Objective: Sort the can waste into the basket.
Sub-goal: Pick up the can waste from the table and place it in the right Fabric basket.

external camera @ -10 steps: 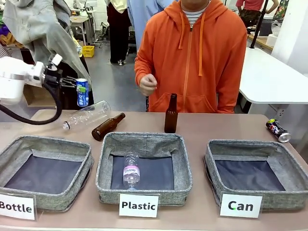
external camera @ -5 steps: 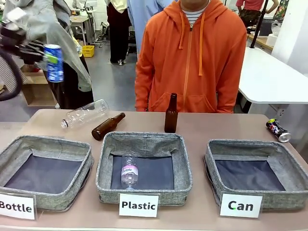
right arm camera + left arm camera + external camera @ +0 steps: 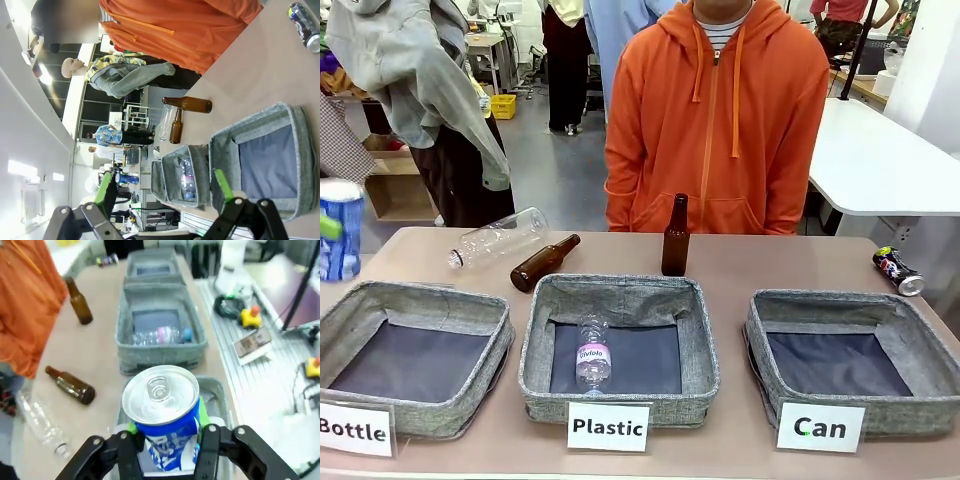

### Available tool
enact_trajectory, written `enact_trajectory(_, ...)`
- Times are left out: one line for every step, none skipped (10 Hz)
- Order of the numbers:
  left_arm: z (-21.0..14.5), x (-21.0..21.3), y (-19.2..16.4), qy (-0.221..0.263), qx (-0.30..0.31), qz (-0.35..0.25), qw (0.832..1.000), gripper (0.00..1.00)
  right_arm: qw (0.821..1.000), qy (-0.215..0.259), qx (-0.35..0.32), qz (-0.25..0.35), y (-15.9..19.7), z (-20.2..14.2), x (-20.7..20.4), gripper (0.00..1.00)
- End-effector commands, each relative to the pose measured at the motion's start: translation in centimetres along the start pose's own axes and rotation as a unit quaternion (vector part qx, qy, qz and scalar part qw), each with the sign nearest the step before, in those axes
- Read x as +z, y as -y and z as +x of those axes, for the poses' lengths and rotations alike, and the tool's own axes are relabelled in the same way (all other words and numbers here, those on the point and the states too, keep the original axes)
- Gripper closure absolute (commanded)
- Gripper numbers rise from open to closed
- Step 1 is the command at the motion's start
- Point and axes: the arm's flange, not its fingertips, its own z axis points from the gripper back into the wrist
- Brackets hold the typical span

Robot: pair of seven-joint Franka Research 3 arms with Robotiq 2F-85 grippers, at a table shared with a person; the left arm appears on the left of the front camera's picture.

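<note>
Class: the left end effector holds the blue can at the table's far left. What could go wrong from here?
1. The blue metal drink can, gripped by the left end effector, hangs near the grey fabric basket signed "Bottle"; released here, it could land there.
2. The grey fabric basket signed "Can" lies at the opposite end; a low crossing might topple the upright brown glass bottle.

The surface (image 3: pixel 770 262) is tan and matte. Beyond its far edge lies a grey floor (image 3: pixel 555 170). A white table (image 3: pixel 885 165) stands at picture right of the front view, with a white pillar (image 3: pixel 935 55) behind it. A yellow crate (image 3: pixel 503 105) sits on the floor farther back. A cardboard box (image 3: pixel 392 195) stands at far left. In the right wrist view, bright lights (image 3: pixel 15 167) show on a white ceiling (image 3: pixel 20 125).
</note>
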Motion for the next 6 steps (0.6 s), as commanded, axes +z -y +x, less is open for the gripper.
enact_trajectory(-0.9,-1.3,-0.5,0.007,-0.018,0.04,0.999,1.0,1.0,0.006,0.011,0.011,-0.2,0.3,-0.2,0.0)
enact_trajectory(0.0,0.0,0.0,0.0,0.0,0.0,1.0,1.0,1.0,0.006,0.011,0.011,-0.2,0.3,-0.2,0.0)
enact_trajectory(0.0,0.0,0.0,0.0,0.0,0.0,1.0,1.0,1.0,0.006,0.011,0.011,-0.2,0.3,-0.2,0.0)
enact_trajectory(0.0,0.0,0.0,0.0,0.0,0.0,1.0,1.0,1.0,0.006,0.011,0.011,-0.2,0.3,-0.2,0.0)
enact_trajectory(-0.8,-1.3,0.3,-0.007,-0.008,0.012,1.0,0.53,1.0,0.006,0.011,0.011,-0.2,0.3,-0.2,0.0)
enact_trajectory(2.3,-5.2,0.0,0.041,-0.116,-0.017,0.992,0.53,1.0,0.0,0.0,0.0,0.0,0.0,0.0,0.0)
